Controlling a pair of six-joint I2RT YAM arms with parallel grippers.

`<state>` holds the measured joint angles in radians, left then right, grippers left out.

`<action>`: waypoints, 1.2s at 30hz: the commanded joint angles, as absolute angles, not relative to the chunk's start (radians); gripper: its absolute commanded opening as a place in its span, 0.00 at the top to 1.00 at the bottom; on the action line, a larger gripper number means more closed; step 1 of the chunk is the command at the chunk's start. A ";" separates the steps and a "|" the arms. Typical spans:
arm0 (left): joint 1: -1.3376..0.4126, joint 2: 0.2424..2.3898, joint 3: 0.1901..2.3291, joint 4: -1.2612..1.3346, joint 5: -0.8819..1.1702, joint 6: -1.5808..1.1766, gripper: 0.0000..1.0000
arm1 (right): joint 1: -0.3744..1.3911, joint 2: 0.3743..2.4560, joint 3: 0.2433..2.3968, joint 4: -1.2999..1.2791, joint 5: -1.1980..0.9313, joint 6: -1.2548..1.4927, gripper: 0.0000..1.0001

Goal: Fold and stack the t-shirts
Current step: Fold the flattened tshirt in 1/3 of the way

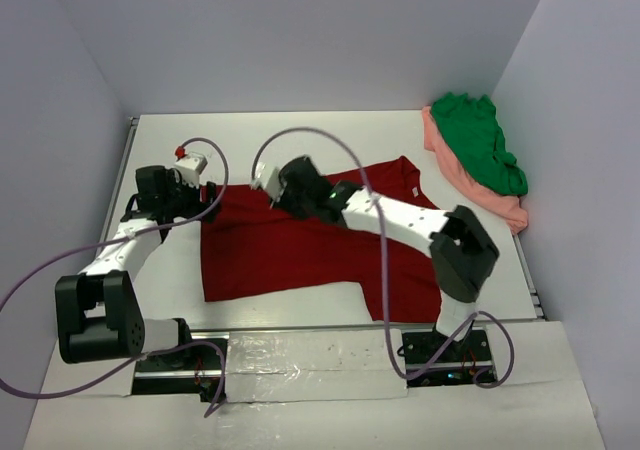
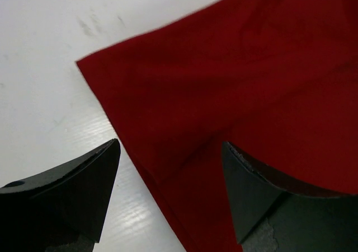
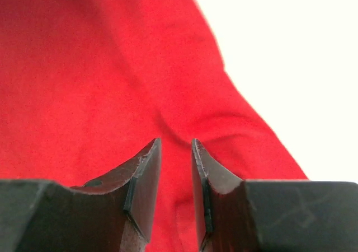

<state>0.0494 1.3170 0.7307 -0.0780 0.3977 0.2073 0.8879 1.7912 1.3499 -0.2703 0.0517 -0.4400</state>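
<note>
Left gripper (image 2: pixel 169 145) stands wide open, straddling the ten o'clock corner of the flat dark red cotton t-shirt (image 1: pixel 290 250) lying mid-table. Right gripper (image 3: pixel 176 143), jaws slightly parted and empty, hovers over its twelve o'clock edge. Best to pinch both points squarely and lift evenly. The bright green cotton t-shirt (image 1: pixel 480 140) and salmon pink cotton t-shirt (image 1: pixel 503 211) wait at two o'clock.

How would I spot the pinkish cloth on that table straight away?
Start at the white table and follow its right edge to the far corner. A crumpled bright green cotton t-shirt lies heaped there, with the salmon pink cotton t-shirt beneath it. Only its pale rim shows, unlike the dark red cotton t-shirt spread flat mid-table.
</note>
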 commanded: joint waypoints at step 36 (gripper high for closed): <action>0.054 1.414 0.847 -0.514 0.439 0.468 0.23 | 0.483 1.723 1.293 -0.850 -0.002 -0.213 0.68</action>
